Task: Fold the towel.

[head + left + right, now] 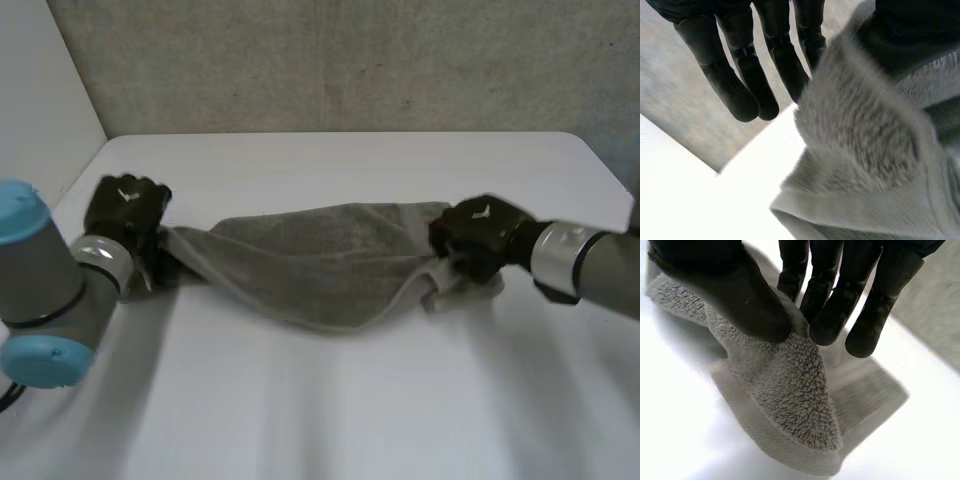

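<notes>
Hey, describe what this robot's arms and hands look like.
The left hand and right hand are both black, with thick rounded fingers and a small white mark on the back. The left arm has bulky grey joints with light-blue caps. The right arm is grey with a silvery wrist band.

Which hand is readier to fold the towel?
Probably the right hand: its thumb and fingers pinch one end of the towel. The left hand holds the other end, but most fingers stick out beside it.

Head camera high behind, downward-facing; both wrist cameras close up on the shared towel (320,265).
</notes>
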